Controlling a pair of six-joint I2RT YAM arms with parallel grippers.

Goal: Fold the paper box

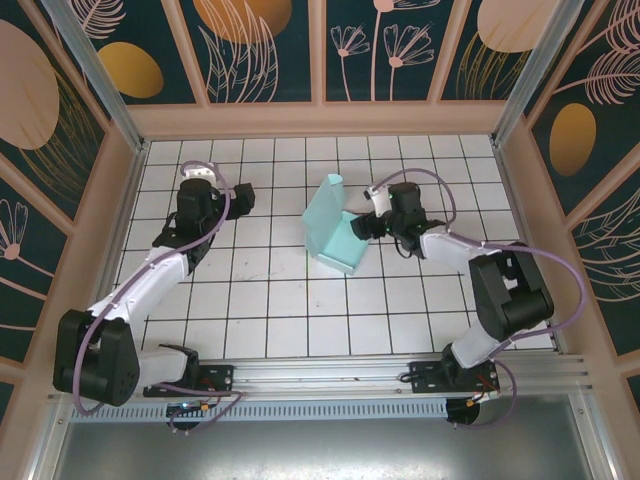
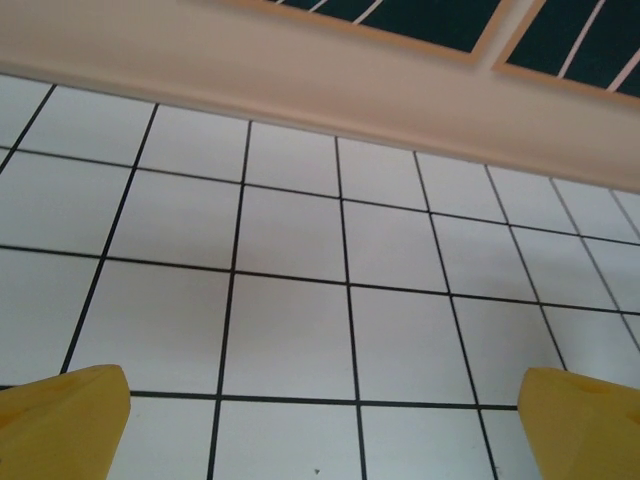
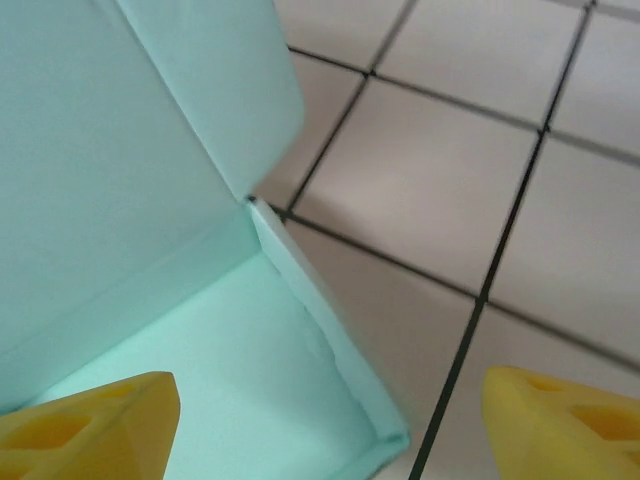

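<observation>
- Mid-table, slightly right of centre, I saw the box part-folded: base flat on the tiles, one big panel standing tilted along its far-left side.
- Right wrist cam showed the box close up: low side wall, one corner, and a rounded flap on the raised panel.
- Right gripper sat just beside the box's right edge, jaws apart, clamped on nothing.
- On its own cam the right gripper straddled that low wall: one finger over the box floor, the other over bare tile. I couldn't tell if either touched.
- Left gripper was well apart from the box, far-left, jaws wide apart and empty.
- Its cam had the left gripper over bare tiles, facing the wooden ledge at the back.
</observation>
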